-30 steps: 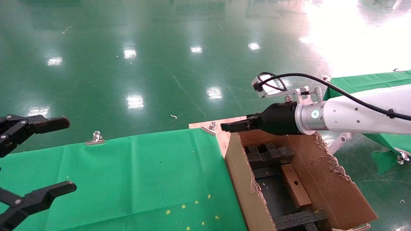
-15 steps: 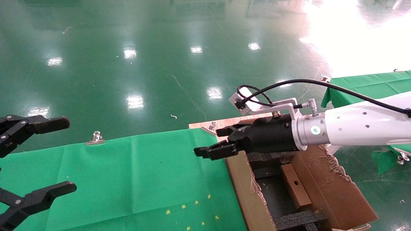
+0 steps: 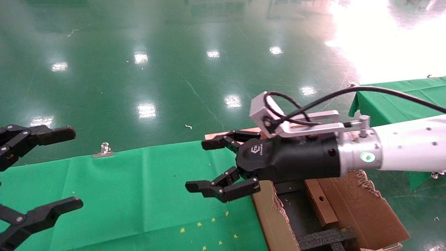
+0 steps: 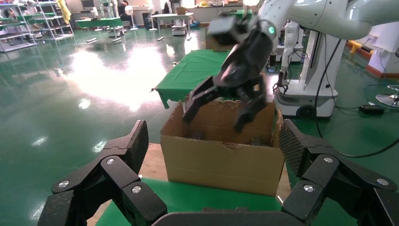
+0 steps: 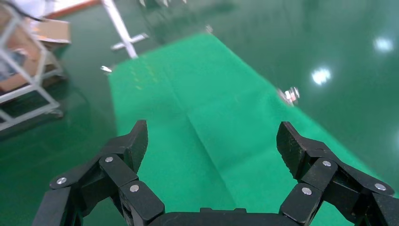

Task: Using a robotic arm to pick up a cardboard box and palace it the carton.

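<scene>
Brown cardboard box (image 3: 320, 201) is lying inside the carton (image 3: 362, 205), beside black foam. Over the carton's edge the right gripper (image 3: 223, 165) is being held wide open, empty. Left gripper (image 3: 52, 167) is parked open.

The white jointed robotic arm's black two-finger right gripper (image 3: 209, 165) hangs open over the right edge of the green cloth-covered table (image 3: 139, 195). Behind and below its wrist, to its right, stands the large brown corrugated carton with ragged flaps (image 3: 369, 209), against the table's right end. Inside the carton, the small flat closed brown cardboard box (image 3: 318, 200) lies beside black foam inserts (image 3: 324, 238). Well to the gripper's left, at the table's left edge, sits the bare black left gripper (image 3: 45, 170), spread wide. A silver metal binder clip (image 3: 104, 150) sits on the table's far edge between the two grippers.
</scene>
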`<state>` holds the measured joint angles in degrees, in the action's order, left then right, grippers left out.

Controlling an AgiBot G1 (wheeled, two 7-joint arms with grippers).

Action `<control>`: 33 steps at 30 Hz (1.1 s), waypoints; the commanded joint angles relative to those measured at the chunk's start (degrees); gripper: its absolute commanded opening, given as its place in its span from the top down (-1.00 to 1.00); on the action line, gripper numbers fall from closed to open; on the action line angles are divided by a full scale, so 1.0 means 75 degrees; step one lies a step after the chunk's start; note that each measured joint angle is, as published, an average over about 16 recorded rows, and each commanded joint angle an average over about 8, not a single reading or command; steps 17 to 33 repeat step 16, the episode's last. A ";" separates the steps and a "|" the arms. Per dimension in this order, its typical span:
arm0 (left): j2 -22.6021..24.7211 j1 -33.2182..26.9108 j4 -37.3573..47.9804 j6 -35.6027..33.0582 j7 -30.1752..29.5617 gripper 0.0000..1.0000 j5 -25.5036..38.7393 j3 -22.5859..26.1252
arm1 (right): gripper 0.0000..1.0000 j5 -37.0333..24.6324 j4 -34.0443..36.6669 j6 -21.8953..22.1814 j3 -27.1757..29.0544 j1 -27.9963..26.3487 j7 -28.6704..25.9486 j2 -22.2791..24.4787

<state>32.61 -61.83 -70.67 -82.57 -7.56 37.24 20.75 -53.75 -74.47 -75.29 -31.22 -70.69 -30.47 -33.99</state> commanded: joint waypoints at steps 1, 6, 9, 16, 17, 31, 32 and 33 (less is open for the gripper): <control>0.0000 0.0000 0.0000 0.0000 0.0000 -1.00 0.0000 0.0000 | -1.00 0.0284 0.0021 -0.0249 0.0363 0.0218 0.0472 -0.0025; 0.0000 0.0000 0.0000 0.0000 0.0000 -1.00 0.0000 0.0000 | -1.00 0.1013 0.0076 -0.0887 0.1296 0.0778 0.1681 -0.0088; 0.0000 0.0000 0.0000 0.0000 0.0000 -1.00 0.0000 0.0000 | -1.00 0.1373 0.0102 -0.1199 0.1759 0.1053 0.2284 -0.0119; -0.0001 0.0002 0.0002 0.0002 0.0001 -1.00 0.0000 -0.0001 | -1.00 0.1858 0.0136 -0.1602 0.2403 0.1411 0.2957 -0.0161; -0.0001 0.0002 0.0002 0.0002 0.0001 -1.00 0.0000 -0.0001 | -1.00 0.1858 0.0136 -0.1602 0.2403 0.1411 0.2957 -0.0161; -0.0001 0.0002 0.0002 0.0002 0.0001 -1.00 0.0000 -0.0001 | -1.00 0.1858 0.0136 -0.1602 0.2403 0.1411 0.2957 -0.0161; -0.0001 0.0002 0.0002 0.0002 0.0001 -1.00 0.0000 -0.0001 | -1.00 0.1858 0.0136 -0.1602 0.2403 0.1411 0.2957 -0.0161; -0.0001 0.0002 0.0002 0.0002 0.0001 -1.00 0.0000 -0.0001 | -1.00 0.1858 0.0136 -0.1602 0.2403 0.1411 0.2957 -0.0161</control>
